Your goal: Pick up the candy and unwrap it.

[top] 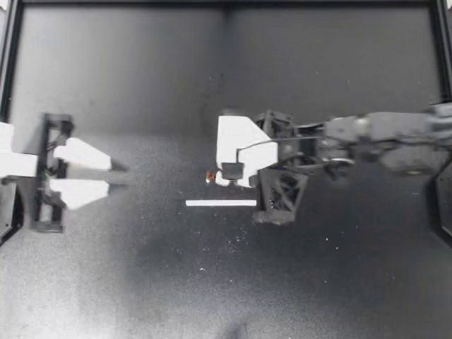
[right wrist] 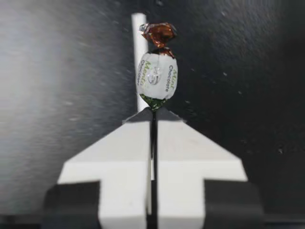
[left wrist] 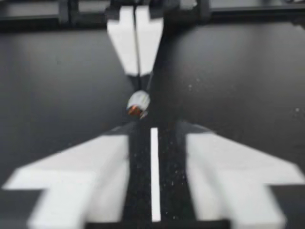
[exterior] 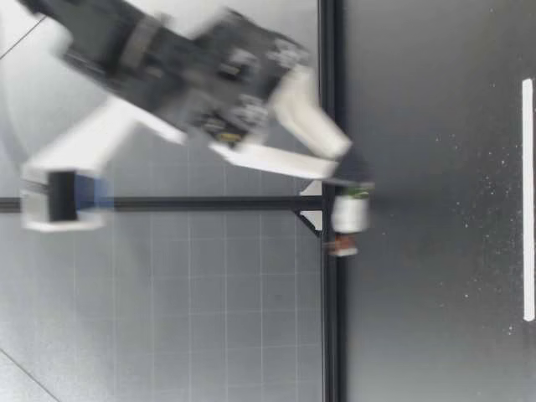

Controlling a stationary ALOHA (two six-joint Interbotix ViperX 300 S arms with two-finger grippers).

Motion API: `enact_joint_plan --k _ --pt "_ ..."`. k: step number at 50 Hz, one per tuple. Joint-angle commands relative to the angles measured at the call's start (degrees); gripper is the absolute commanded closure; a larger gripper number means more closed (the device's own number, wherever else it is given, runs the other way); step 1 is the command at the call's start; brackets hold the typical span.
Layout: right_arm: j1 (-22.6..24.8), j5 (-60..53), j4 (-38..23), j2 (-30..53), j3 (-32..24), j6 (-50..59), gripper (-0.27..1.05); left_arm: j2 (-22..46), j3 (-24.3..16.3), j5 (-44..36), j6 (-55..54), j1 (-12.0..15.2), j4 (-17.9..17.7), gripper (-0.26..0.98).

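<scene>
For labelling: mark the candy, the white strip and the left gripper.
candy (right wrist: 157,78), right wrist view, middle of its white wrapper.
white strip (top: 220,203), top view, its middle.
left gripper (top: 111,175), top view, midway between its open fingertips.

From above, the right gripper (top: 222,176) hides most of the candy (top: 210,175); only one brown twisted end shows. In the low view the right arm (exterior: 159,63) is blurred. The left arm (top: 14,166) is cut off at the top view's edge.

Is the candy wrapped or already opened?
Wrapped. My right gripper is shut on one twisted end of the candy; the right wrist view shows the other twist closed and the wrapper whole.
</scene>
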Motion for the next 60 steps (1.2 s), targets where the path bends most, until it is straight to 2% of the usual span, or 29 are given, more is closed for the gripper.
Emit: enact_joint_plan --k 1,4,13,21,37,60 --pt "1.05 0.09 0.35 -3.25 -1.23 0.44 0.96 3.08 -2.55 -3.08 0.09 -0.09 -0.09 0.25" --pt "1.49 0.26 0.35 -4.13 -1.32 1.14 0.96 5.98 -3.60 -5.01 0.09 -0.09 -0.09 0.18" --pt "2.02 0.35 0.44 -6.59 -1.32 2.64 0.96 14.50 -7.73 -9.58 0.00 -0.09 -0.09 0.18" --pt "2.02 0.09 0.35 -7.65 -1.32 2.64 0.96 18.72 -11.25 -10.90 0.00 -0.09 -0.09 0.17" --pt "2.02 -1.05 0.26 -7.56 -1.85 2.37 0.96 23.55 -14.33 -14.41 -0.09 -0.09 -0.09 0.17" --pt "2.02 -1.93 0.18 -7.12 -2.37 2.29 0.96 24.52 -15.47 -14.15 -0.44 -0.09 -0.09 0.19"
